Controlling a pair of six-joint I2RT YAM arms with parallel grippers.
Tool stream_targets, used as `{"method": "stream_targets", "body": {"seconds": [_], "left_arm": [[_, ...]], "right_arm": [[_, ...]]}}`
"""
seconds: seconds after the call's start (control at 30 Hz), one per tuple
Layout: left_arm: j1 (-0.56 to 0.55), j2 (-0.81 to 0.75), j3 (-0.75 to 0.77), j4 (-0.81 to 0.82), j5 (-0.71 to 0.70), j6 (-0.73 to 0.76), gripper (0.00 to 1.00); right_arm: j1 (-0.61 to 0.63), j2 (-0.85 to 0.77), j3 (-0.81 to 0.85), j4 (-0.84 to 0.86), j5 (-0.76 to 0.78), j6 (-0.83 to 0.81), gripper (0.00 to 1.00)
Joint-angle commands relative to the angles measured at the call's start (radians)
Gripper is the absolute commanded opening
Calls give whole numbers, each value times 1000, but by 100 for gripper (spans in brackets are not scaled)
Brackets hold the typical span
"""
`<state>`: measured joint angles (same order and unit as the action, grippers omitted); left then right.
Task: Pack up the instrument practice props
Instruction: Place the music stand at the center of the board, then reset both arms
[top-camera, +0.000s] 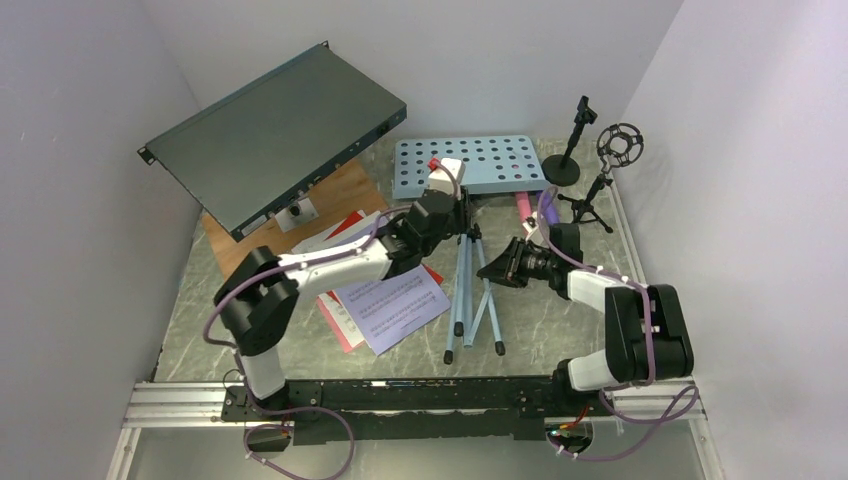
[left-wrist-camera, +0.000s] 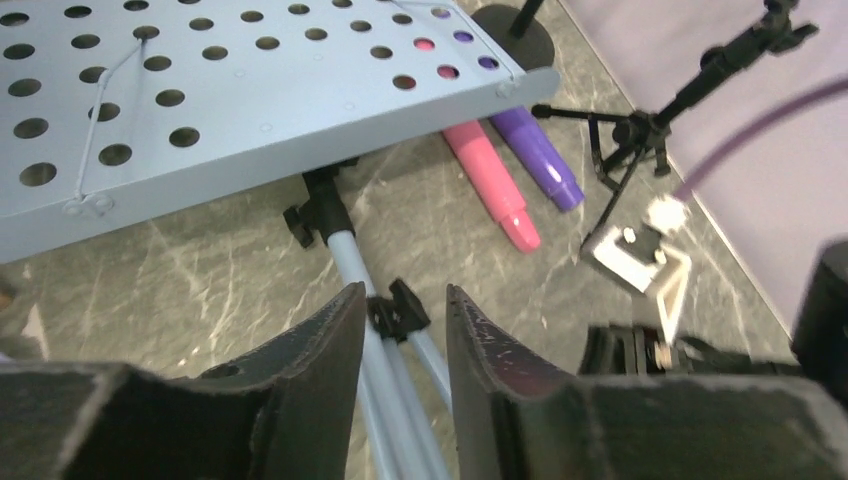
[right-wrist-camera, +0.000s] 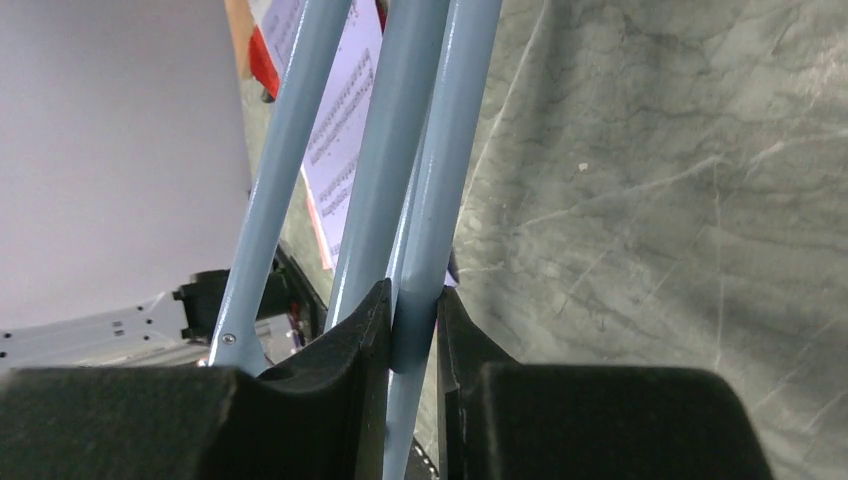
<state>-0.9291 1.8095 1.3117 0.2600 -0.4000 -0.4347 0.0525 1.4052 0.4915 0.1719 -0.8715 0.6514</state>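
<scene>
Clearly little is packed yet: the music rack (top-camera: 470, 165) lies flat at the far middle of the tabletop (top-camera: 560, 320), its tripod legs (top-camera: 470, 300) stretched toward the arms, drawn close but not stowed. The right gripper (right-wrist-camera: 412, 295) is clamped on one of those legs. The left gripper (left-wrist-camera: 405, 295) hovers over the black collar (left-wrist-camera: 400, 310), jaws parted, holding nothing. Sheet-music pages (top-camera: 390, 305) lie scattered at left. The pink recorder (left-wrist-camera: 490, 180) and purple recorder (left-wrist-camera: 540, 160) rest just beside the rack, and the mic supports (top-camera: 572, 140) stand far right.
</scene>
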Motion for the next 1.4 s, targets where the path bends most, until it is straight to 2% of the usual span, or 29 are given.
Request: {"method": "stream_targets", "body": {"seconds": [0.0, 0.13, 0.23, 0.3, 0.5, 0.6, 0.67, 0.7, 0.9, 1.03, 1.1, 1.23, 1.37], "left_arm": [[1, -138, -100, -34, 111, 13, 45], [5, -247, -213, -37, 191, 17, 59], [7, -313, -295, -50, 237, -4, 64], [9, -356, -341, -62, 258, -22, 66], [11, -477, -443, -104, 277, -60, 70], [12, -530, -456, -143, 280, -44, 75], [14, -556, -443, -195, 277, -32, 78], [17, -567, -434, -221, 280, -26, 79], [35, -616, -382, -355, 315, -2, 82], [56, -650, -364, -406, 325, 13, 88], [75, -668, -350, -430, 328, 17, 92], [120, -706, -294, -476, 353, 38, 99], [149, -725, -180, -537, 366, 102, 100]], "right_arm": [[24, 8, 131, 148, -104, -156, 0], [37, 55, 163, 120, -98, -227, 0], [37, 87, 195, 58, -90, -296, 0], [37, 98, 204, 27, -82, -335, 3], [21, 110, 236, -74, -62, -432, 29], [-12, 96, 246, -132, -68, -491, 50], [-42, 82, 249, -167, -78, -524, 69], [-48, 71, 251, -193, -87, -543, 73], [-121, -64, 345, -430, -67, -854, 81], [-200, -208, 384, -536, -83, -997, 90], [-247, -295, 400, -537, -54, -974, 99], [-333, -314, 596, -719, -41, -973, 100], [-402, -303, 833, -749, 14, -782, 100]]}}
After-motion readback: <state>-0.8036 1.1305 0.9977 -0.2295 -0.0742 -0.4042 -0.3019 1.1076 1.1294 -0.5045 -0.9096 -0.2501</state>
